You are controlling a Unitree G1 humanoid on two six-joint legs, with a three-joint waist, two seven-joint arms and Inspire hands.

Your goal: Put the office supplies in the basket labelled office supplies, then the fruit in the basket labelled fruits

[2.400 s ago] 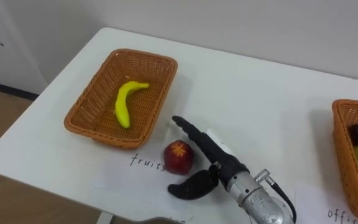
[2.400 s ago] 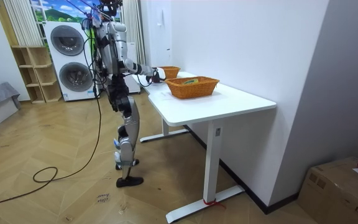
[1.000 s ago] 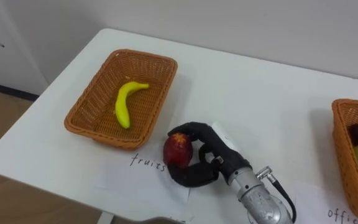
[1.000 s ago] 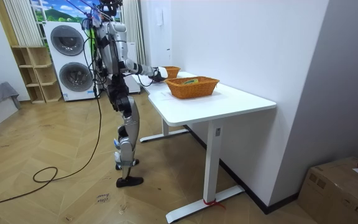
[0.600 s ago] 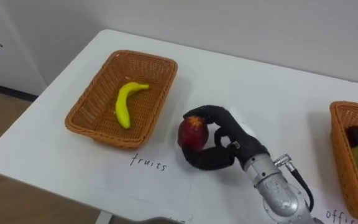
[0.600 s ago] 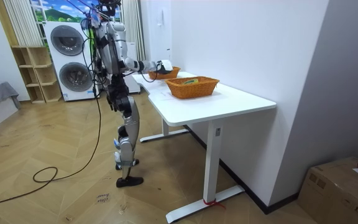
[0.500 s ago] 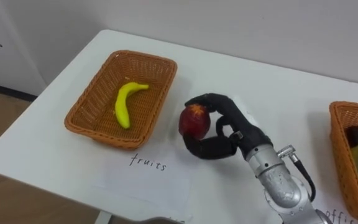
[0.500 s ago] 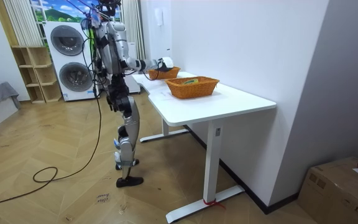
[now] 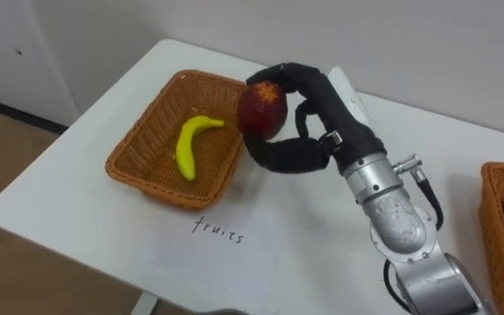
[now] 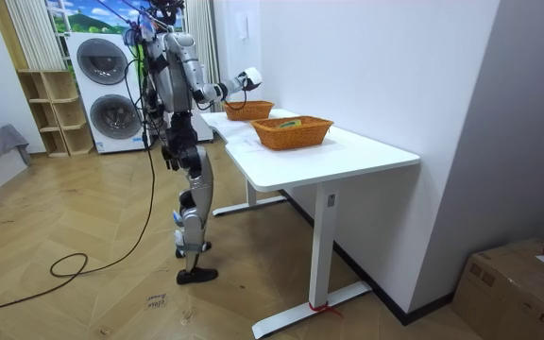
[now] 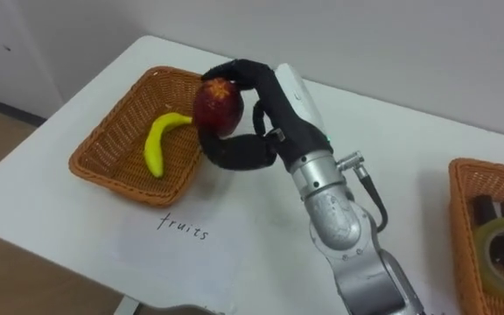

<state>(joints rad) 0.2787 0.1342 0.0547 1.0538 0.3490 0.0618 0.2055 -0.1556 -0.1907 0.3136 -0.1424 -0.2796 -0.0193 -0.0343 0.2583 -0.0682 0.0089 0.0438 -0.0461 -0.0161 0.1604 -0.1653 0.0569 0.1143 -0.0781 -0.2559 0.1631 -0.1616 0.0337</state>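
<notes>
**Left eye view.** Item: round dark-red apple (image 9: 262, 109), smooth and slightly glossy, with a pale star-shaped mark at its top. It is held clear of the white bench (image 9: 68, 197) in the black right hand (image 9: 322, 122). The fingers are curled over its top and the thumb is tucked beneath, a cradling grip judged to keep a round fruit from rolling out. It is carried over the far right corner of the rectangular brown woven basket (image 9: 138, 171), presumably for release inside. A curved yellow banana (image 9: 191, 144) is lying in that basket. A white handwritten paper label (image 9: 221, 245) is laid just before it.

**Room view.** The robot is seen standing at the bench toward the room view's left, with the right arm raised and stretched over it.

**Right eye view.** A second brown woven basket (image 11: 458, 227) is set well apart at the right, with a yellowish tape roll (image 11: 490, 234) kept in it.
</notes>
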